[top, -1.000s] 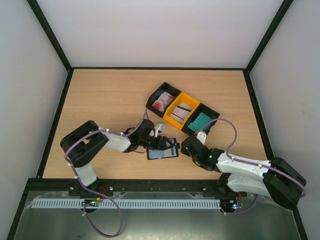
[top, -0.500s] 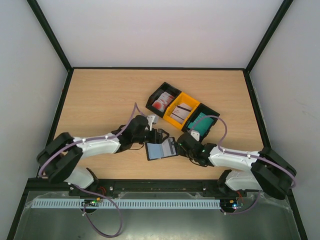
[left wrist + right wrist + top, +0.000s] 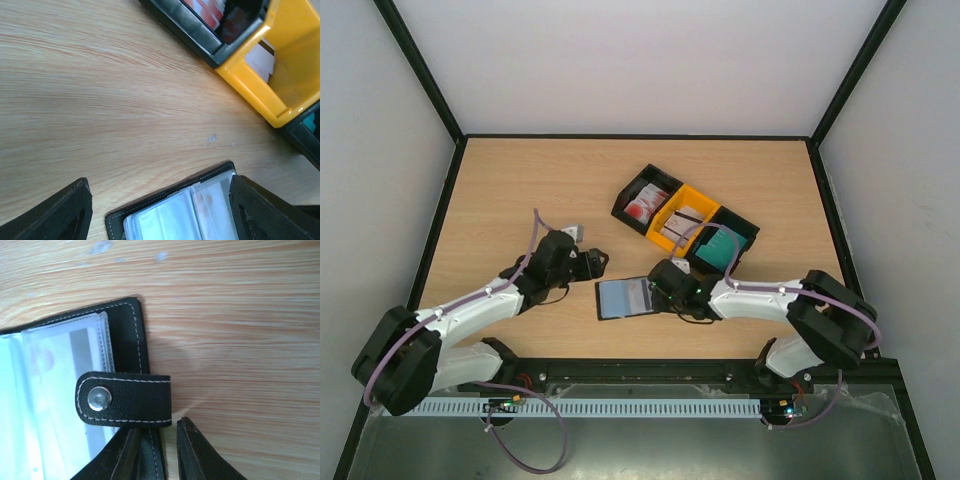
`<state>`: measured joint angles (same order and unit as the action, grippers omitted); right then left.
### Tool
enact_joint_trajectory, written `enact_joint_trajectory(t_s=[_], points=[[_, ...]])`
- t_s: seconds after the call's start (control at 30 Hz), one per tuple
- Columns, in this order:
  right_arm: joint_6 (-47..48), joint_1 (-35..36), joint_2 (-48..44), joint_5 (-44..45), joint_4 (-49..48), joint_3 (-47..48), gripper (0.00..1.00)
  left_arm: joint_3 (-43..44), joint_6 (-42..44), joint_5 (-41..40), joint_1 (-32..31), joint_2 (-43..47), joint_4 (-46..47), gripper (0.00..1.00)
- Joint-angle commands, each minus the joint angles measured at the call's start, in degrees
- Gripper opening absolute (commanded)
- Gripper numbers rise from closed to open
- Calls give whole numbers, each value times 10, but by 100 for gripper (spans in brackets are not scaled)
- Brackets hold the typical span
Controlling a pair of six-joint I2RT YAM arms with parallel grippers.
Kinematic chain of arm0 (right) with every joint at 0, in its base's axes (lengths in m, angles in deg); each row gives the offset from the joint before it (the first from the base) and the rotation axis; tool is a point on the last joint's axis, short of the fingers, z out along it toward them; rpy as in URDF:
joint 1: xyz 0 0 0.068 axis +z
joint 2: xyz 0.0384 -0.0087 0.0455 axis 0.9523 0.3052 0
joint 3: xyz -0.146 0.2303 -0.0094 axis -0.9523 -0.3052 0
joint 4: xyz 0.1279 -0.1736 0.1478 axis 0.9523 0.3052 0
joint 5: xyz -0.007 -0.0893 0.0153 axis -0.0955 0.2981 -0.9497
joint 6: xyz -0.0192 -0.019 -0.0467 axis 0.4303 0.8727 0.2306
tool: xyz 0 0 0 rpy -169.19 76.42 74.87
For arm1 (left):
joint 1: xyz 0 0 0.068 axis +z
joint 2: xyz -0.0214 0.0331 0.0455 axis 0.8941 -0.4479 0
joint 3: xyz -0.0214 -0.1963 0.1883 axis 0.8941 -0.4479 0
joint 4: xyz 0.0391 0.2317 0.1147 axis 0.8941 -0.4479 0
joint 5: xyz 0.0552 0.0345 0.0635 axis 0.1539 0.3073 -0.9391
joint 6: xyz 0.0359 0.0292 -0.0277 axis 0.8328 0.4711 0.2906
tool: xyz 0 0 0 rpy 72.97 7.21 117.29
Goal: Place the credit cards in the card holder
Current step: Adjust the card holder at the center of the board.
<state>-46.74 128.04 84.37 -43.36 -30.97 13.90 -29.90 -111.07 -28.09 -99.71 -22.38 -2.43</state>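
Top external: left gripper (image 3: 600, 263) withdrawn, jaws apart; right gripper (image 3: 658, 288) now at holder (image 3: 620, 298) edge.

Matt wood-grain worktop (image 3: 520, 200), black stitched leather-look card holder (image 3: 127, 347), shiny metal snap (image 3: 99, 397), glossy clear plastic sleeves (image 3: 165, 220), yellow plastic tray (image 3: 250, 82)

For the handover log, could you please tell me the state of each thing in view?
card holder: lying open, sleeves showing.
snap strap: unfastened, lying across the inside.
left gripper: open, empty.
right gripper: jaws narrow at the holder's strap edge; grip unclear.
red-blotched cards: in a black tray.
white cards: in the yellow tray.
teal cards: in the other black tray.
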Motion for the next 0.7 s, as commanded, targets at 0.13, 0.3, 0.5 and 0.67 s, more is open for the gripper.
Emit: enact_joint_trajectory(t_s=[0.13,0.3,0.5,0.67], points=[[21,9,45,-21,24,95,22,-11,4,2,35,41,-42,77],[79,-40,-20,4,70,134,31,0,9,3,47,56,-59,77],[264,-210,-58,-6,161,207,44,32,16,35,55,63,-63,81],[401,-317,-37,-40,249,259,47,46,1,132,47,14,20,79]])
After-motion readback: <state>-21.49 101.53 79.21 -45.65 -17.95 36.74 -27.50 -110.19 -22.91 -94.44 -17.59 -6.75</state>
